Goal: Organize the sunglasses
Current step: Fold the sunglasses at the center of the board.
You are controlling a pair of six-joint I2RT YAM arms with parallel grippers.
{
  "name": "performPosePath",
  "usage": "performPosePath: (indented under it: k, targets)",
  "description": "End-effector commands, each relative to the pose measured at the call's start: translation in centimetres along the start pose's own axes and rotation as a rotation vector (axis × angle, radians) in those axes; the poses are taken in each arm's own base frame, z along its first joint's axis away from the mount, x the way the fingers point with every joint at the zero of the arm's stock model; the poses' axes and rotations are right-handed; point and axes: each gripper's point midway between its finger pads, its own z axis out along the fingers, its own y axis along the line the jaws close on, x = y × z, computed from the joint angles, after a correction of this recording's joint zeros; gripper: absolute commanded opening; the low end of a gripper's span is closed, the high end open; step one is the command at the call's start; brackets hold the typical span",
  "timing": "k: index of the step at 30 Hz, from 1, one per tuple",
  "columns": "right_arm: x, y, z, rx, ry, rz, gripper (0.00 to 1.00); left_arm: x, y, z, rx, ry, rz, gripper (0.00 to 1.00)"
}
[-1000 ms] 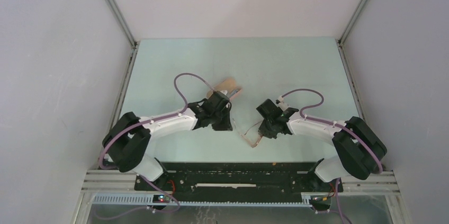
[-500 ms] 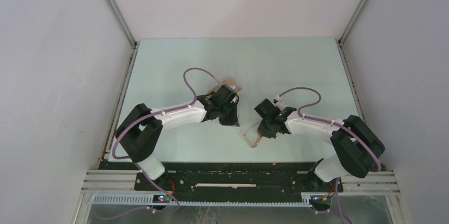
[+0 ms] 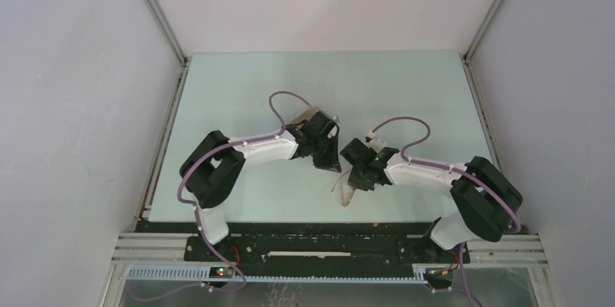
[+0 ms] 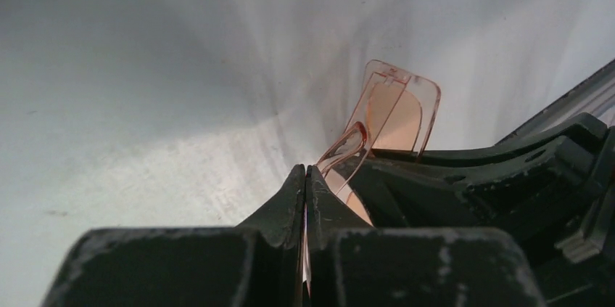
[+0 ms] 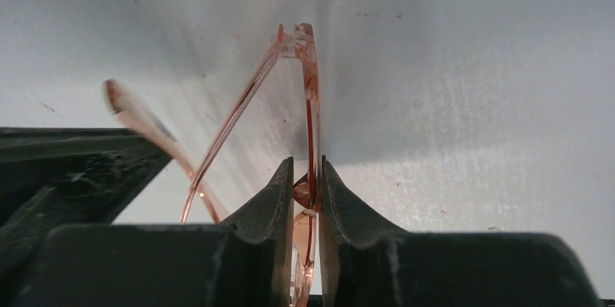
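Sunglasses (image 3: 347,189) sit at about 6 o'clock from the middle of the table (image 3: 406,89), caught between your two arms. Your right gripper (image 5: 307,165) comes in from 3 o'clock and is clamped on the front of the frame, its fingers pressed on either side of the thin rim. That hold looks meant to keep the front steady while the other arm works a temple.

Your left gripper (image 4: 305,169) reaches in from 10 o'clock with its fingers fully together. A slim temple arm runs into the tips and seems pinched there, though you cannot be sure how firmly. Judging by this pose, the step in hand is folding that temple toward the lenses.

Look at the pair itself: translucent orange-brown plastic, small rectangular amber lenses, and long slender temples that end in a gentle curve. One temple is already partly folded in toward the front. The frame looks thin and may flex, so ease the motion.

A tan-pink case (image 3: 308,115) lies at 11 o'clock of the glasses, partly hidden by the left arm.
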Motion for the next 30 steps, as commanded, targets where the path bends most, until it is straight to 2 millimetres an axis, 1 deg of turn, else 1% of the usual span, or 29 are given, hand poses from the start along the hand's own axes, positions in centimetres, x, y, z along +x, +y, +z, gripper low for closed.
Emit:
performPosePath:
  k: [1,4,6,10,14,22,24,27,30]
  targets:
    - [-0.5,1.2,-0.4,-0.022,-0.029,-0.026,0.19,-0.9,-5.2,0.3,0.181,0.007,0.037,0.03]
    - [-0.5,1.0,-0.3,-0.015,-0.028,-0.029,0.22,-0.1,-6.5,0.9,0.243,0.043,0.041,0.04]
    - [-0.4,0.9,-0.3,-0.009,-0.027,-0.030,0.26,0.2,-6.8,1.1,0.265,0.053,0.036,0.04]
    - [-0.5,0.6,-0.3,0.000,-0.029,-0.033,0.34,0.3,-6.0,0.7,0.244,0.042,0.043,0.06]
    - [-0.8,0.2,-0.5,0.011,-0.043,-0.038,0.46,0.1,-4.9,0.0,0.205,0.015,0.048,0.09]
    - [-1.2,-0.1,-1.6,0.004,-0.053,-0.037,0.60,-0.2,-3.6,-1.4,0.181,-0.017,0.039,0.09]
    - [-1.3,0.1,-2.0,-0.010,-0.056,-0.029,0.65,-0.4,-3.3,-2.0,0.179,-0.032,0.039,0.08]
    - [-1.6,1.0,-2.7,-0.044,-0.066,-0.013,0.69,-0.7,-2.8,-3.2,0.176,-0.058,0.040,0.08]
    - [-1.8,1.7,-2.9,-0.037,-0.071,-0.016,0.73,-1.2,-2.2,-4.6,0.177,-0.087,0.034,0.08]
